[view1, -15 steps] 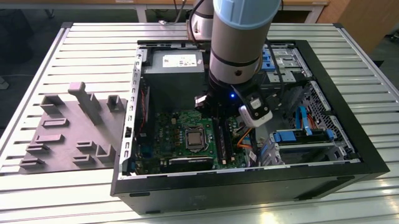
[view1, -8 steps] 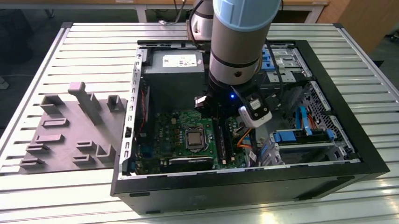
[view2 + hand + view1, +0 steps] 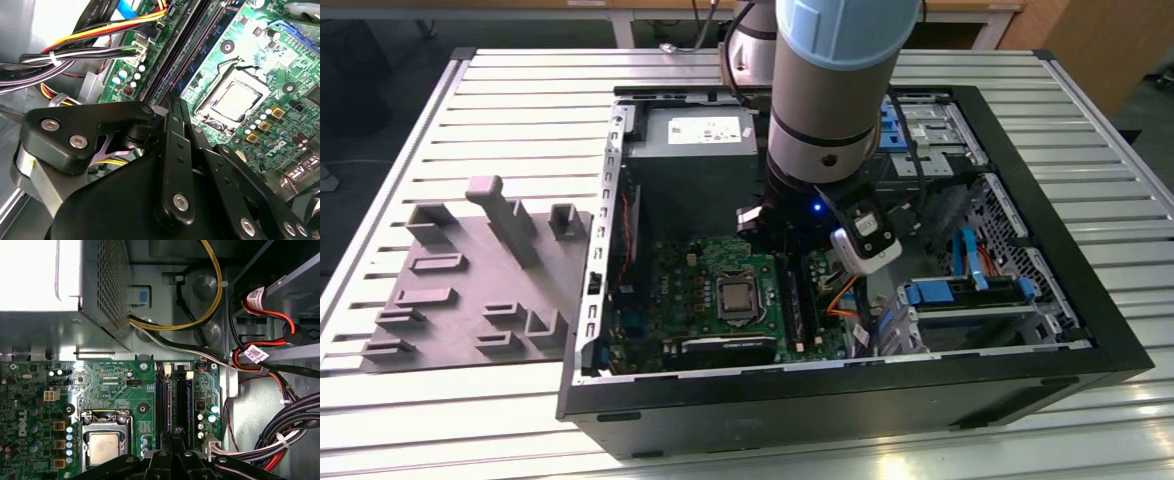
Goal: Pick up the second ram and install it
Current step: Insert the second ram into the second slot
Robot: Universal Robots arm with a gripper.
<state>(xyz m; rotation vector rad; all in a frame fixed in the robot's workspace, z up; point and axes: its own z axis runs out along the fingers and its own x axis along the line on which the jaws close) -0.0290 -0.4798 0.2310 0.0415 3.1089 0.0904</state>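
The gripper sits low over the motherboard slots with its jaws pinched narrow, looks like on the second ram standing in its slot, so any tilt could jam it or stress the board.

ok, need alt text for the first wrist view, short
The robot hand sits low over the memory slots of a green motherboard, beside the metal-capped processor socket. Above the board is a perforated metal power supply, with bundled yellow, black and red cables running off to the side.
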